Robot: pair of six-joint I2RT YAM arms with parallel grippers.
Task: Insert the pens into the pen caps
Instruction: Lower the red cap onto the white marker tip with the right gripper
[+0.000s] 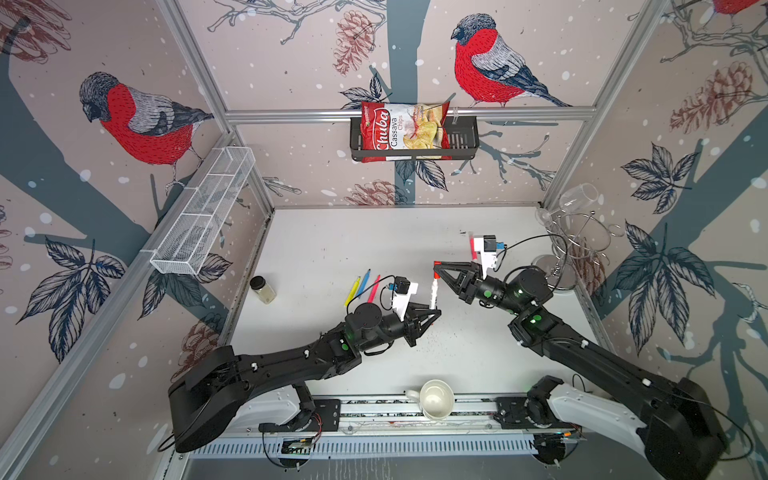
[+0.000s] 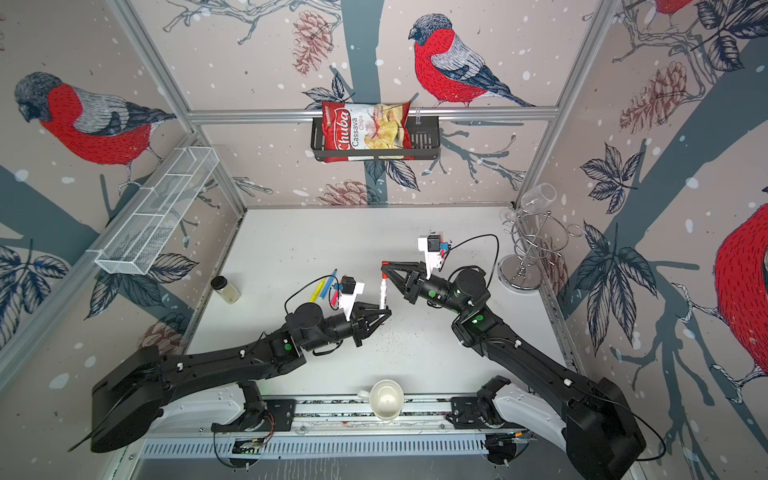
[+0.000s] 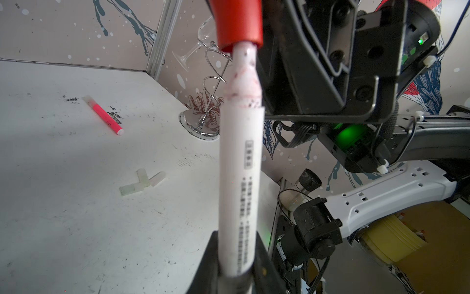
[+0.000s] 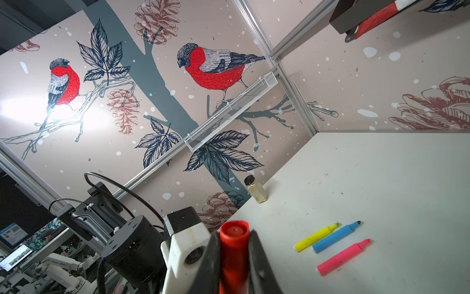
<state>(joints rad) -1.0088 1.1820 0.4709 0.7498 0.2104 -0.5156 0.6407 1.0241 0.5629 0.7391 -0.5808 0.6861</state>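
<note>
Left fingers (image 1: pixel 434 311) are clenched on the white pen (image 3: pixel 241 165), raised over the middle of the tabletop (image 1: pixel 332 249). Right fingers (image 1: pixel 439 269) grasp the red cap (image 3: pixel 239 23), its mouth around the pen's tip. It seems only partly seated, though depth is hard to judge. Press straight along the pen, keeping both aligned.

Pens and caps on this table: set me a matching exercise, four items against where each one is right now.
Items:
1. white pen
2. red cap
3. yellow pen
4. translucent caps

Places:
A. lying on the table beside the blue pen
B. clamped in the right tool
C. loose in a cluster on the table
D. clamped in the left tool

Pairs: 1-D, 2-B, 3-A, 4-C.
</note>
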